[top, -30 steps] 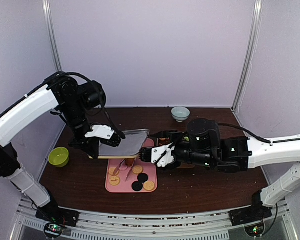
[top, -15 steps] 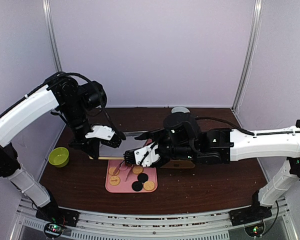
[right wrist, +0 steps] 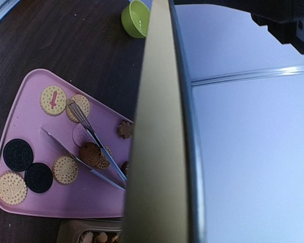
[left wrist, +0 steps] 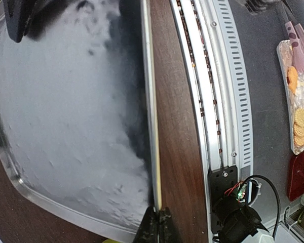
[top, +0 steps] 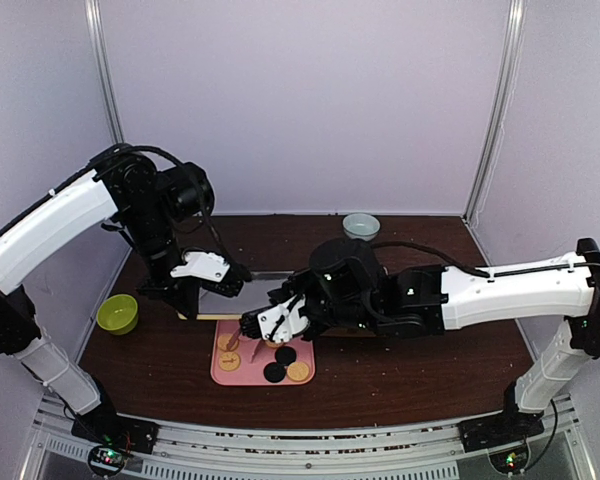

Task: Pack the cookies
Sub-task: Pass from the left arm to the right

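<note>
A: What does the top view give that the wrist views lack?

B: Both bowls. There is one green bowl [top: 117,313] at the left edge of the table [top: 410,375] and one pale bowl [top: 360,227] at the back; the right gripper [top: 263,323] also shows there, high over the tray [top: 242,376].

A: Its fingers?

B: They sit close together at the lid; whether they pinch it I cannot tell; in its own camera they are hidden behind the lid [left wrist: 66,126].

A: And the left gripper [left wrist: 154,224]?

B: Its own camera shows the tips pressed tight on the lid's gold rim; the silver inside fills most of that view.

A: Where are the cookies [right wrist: 65,169]?

B: On the pink tray. The right wrist view counts them best: two black, four tan rounds with a pink mark on one, and at least three brown; one of the brown ones lies between the spread arms of the tongs and another is half behind the lid. The top view makes out only the tan and black ones.

A: Anything else?

B: A tin [right wrist: 71,228] shows at the bottom edge of the right wrist view, with more cookies inside; there is one lid, one tray and one pair of tongs.
</note>
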### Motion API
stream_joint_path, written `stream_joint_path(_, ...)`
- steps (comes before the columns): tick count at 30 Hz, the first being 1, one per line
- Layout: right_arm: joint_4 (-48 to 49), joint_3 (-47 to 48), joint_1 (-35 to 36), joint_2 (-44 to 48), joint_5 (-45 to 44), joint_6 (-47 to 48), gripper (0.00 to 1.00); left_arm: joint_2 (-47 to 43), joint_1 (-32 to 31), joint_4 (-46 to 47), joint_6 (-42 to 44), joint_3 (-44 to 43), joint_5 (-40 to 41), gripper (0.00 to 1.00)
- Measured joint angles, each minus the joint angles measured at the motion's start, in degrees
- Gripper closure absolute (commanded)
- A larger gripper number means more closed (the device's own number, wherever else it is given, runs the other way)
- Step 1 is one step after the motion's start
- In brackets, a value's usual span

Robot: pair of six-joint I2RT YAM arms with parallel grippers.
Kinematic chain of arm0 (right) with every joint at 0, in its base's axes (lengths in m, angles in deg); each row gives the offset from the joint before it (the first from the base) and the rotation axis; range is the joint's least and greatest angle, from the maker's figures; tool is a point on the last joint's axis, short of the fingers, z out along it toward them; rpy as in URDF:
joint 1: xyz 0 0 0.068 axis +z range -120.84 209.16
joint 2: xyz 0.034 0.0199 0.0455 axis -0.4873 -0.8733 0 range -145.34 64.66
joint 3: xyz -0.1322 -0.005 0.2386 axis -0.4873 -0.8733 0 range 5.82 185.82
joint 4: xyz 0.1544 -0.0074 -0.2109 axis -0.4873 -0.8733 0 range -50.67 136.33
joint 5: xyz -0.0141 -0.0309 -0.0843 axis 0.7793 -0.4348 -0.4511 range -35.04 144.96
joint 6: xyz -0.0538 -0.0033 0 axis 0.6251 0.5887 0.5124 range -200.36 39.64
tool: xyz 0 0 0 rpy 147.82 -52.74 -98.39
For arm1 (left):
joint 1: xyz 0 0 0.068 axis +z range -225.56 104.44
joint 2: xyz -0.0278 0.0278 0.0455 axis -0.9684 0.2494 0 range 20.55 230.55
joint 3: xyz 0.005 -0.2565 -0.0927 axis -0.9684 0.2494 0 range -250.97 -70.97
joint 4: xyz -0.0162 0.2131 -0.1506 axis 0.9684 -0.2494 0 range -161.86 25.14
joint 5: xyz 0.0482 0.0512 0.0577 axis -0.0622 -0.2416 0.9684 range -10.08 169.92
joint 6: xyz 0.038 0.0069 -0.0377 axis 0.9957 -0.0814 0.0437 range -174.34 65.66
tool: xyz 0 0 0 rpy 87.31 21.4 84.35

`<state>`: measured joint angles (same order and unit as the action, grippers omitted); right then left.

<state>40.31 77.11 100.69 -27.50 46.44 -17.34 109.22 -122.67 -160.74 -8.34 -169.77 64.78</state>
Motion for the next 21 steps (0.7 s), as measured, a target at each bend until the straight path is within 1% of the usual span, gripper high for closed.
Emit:
stream_joint_path(3,1.0,0.0,0.3,-0.2,-1.5,0.0,0.99,-0.2,0.0,-0.1,0.0,0.0,0.4,1.00)
stream_joint_path(4,1.2,0.0,0.5,-0.4,-1.8,0.1,1.00,-0.2,0.0,-0.1,0.0,0.0,0.6,0.91)
stream_joint_path(5,1.4,0.0,0.6,-0.6,-2.1,-0.2,1.00,-0.3,0.0,-0.2,0.0,0.0,1.0,0.74)
stream_joint_path(6,1.5,0.1,0.7,-0.8,-2.5,-0.4,1.00,-0.3,0.0,-0.3,0.0,0.0,1.4,0.51)
stream_joint_path(7,1.6,0.3,0.8,-1.2,-3.0,-0.7,1.00,-0.3,0.0,-0.1,0.0,0.0,2.0,0.16)
stream_joint_path(8,1.7,0.5,0.8,-1.6,-3.4,-1.2,1.00,-0.3,0.0,0.4,-0.2,0.0,2.9,0.04)
stream_joint_path(9,2.2,0.6,0.9,-1.9,-3.9,-1.6,1.00,-0.4,-0.1,1.0,-0.6,0.1,4.0,0.02)
stream_joint_path(12,3.2,0.6,0.8,-2.3,-5.2,-3.1,1.00,-1.4,0.1,5.7,-2.1,1.9,10.4,0.02)
stream_joint_path(14,4.3,0.6,0.5,-2.2,-5.5,-4.7,1.00,-1.9,1.3,8.5,-3.3,2.6,14.2,0.02)
stream_joint_path(17,5.6,0.4,-0.6,-1.6,-5.3,-8.3,1.00,-2.0,5.6,13.0,-4.9,1.0,17.9,0.02)
stream_joint_path(21,5.5,0.4,-3.6,0.0,-4.1,-16.0,1.00,-2.8,12.3,19.7,-7.2,-4.3,20.1,0.02)
